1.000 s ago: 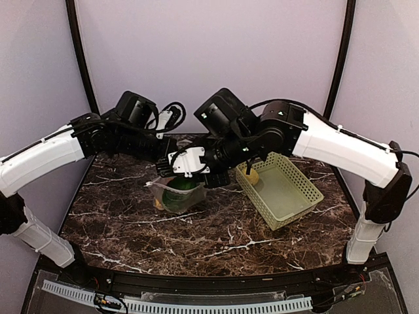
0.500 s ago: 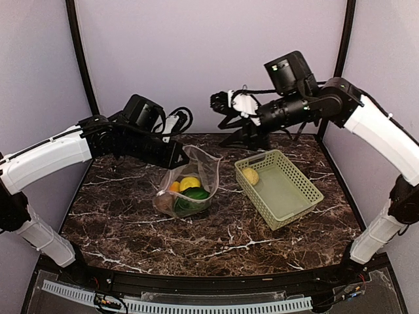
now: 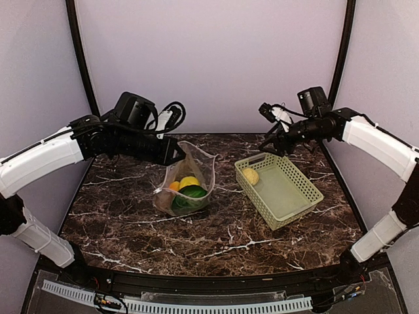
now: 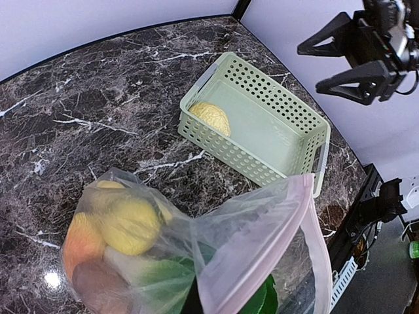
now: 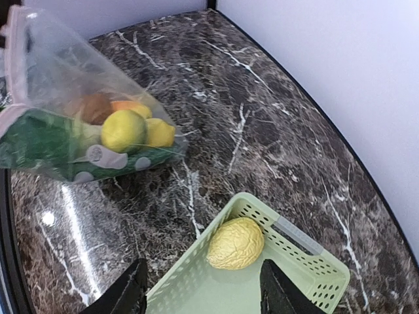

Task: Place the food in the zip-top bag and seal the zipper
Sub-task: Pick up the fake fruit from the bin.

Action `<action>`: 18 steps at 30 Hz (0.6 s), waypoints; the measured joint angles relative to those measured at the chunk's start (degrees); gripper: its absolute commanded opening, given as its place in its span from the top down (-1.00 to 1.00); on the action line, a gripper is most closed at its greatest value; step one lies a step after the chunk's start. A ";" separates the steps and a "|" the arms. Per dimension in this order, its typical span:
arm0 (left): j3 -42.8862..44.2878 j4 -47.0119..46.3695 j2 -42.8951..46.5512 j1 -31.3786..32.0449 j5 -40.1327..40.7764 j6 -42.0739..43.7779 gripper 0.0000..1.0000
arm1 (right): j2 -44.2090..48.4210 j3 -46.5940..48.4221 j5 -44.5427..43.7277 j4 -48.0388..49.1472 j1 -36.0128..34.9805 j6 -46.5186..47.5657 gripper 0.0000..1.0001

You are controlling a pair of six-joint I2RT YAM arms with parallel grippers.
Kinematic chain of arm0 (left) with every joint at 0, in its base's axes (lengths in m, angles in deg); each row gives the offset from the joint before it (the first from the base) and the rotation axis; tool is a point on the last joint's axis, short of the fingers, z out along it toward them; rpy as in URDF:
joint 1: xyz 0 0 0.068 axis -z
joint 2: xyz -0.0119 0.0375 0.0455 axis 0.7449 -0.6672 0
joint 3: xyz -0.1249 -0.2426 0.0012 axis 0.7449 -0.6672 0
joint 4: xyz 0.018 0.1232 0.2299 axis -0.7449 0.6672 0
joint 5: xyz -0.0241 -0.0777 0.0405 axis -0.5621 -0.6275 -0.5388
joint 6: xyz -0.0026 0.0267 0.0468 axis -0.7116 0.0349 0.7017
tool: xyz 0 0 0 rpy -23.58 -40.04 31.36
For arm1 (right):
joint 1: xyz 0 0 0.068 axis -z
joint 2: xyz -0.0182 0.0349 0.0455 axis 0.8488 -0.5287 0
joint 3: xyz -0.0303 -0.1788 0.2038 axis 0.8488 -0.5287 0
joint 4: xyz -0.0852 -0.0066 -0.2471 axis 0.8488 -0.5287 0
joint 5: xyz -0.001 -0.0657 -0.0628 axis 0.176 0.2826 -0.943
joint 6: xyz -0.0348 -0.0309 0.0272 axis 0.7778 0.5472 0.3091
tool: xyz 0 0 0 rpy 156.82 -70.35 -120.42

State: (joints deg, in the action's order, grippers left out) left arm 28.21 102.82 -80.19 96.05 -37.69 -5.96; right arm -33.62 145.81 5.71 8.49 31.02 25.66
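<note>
The zip-top bag (image 3: 188, 186) lies mid-table with its mouth lifted. My left gripper (image 3: 175, 153) is shut on the mouth edge and holds it up; its fingers are mostly hidden behind the plastic in the left wrist view. The pinkish zipper (image 4: 265, 258) runs open along the mouth. Inside the bag are a yellow lemon (image 4: 127, 226), an orange piece (image 4: 80, 243), a brown potato (image 4: 97, 288) and green produce (image 4: 163, 278). A pale yellow, wrinkled round food item lies in the green basket (image 5: 196, 288). My right gripper (image 5: 203, 297) is open and empty, above the basket's far left corner (image 3: 267, 127).
The light-green lattice basket (image 3: 288, 196) stands right of the bag, angled toward the front right. Dark marble table (image 3: 216, 235) ends in a black rim at the front. Pale walls enclose the back and sides.
My right gripper has pulled out of the bag's mouth, leaving green produce inside, and swung up and right to above the basket. My left gripper still holds the bag's mouth up.
</note>
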 measured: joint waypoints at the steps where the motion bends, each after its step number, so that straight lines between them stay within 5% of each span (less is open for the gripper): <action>1: 0.00 0.02 -0.02 0.00 -0.02 0.02 0.99 | -0.42 -1.40 -0.02 1.77 1.25 -0.87 -0.19; 18: 1.36 0.79 -1.33 0.00 0.07 1.05 0.99 | -22.58 7.06 -3.89 7.52 9.03 -12.87 -0.83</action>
State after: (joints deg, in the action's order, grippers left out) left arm 29.56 103.61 -81.53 96.05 -37.63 -4.92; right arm -56.20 152.87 1.82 16.01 40.04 12.78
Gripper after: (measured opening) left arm 0.010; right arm 0.885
